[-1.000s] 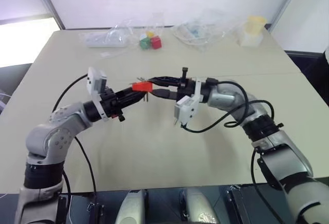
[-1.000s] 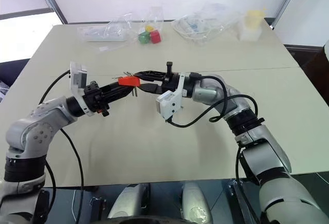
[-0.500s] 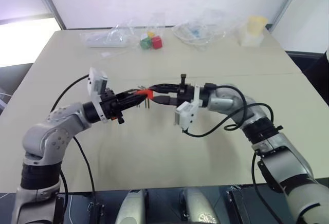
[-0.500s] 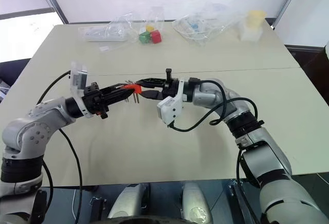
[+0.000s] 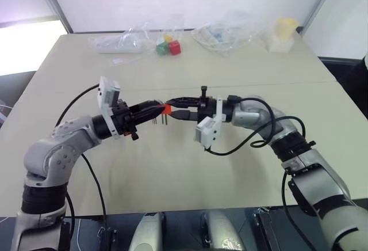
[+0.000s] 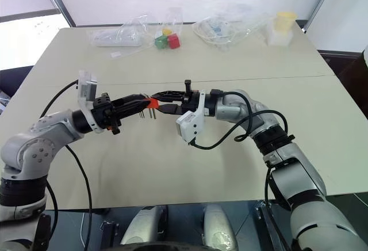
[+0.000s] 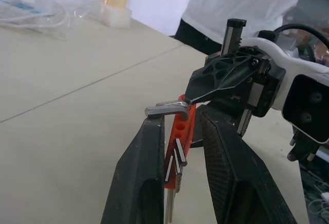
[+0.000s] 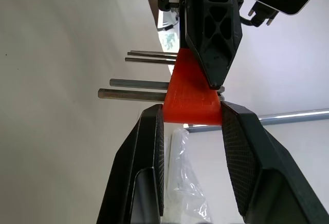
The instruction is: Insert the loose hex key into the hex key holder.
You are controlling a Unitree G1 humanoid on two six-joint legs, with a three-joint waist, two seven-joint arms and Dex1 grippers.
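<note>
The holder (image 7: 179,141) was clamped between the right fingers above the table (image 5: 172,164), its seated keys hanging down. The key (image 7: 167,111) (bent end up) was by the part-open left fingers at the holder's top face, its long leg seemingly in line with a hole. Both arms met there, so the fit was judged to depend on a straight push.

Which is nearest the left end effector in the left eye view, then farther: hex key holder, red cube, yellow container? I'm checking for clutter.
1. Hex key holder, at the left end effector.
2. Red cube, far table middle.
3. Yellow container, far right corner.

Beige table (image 5: 172,164): clear plastic bags (image 5: 224,32), coloured cubes (image 5: 168,46), yellow-capped container (image 5: 282,35) along far edge.
</note>
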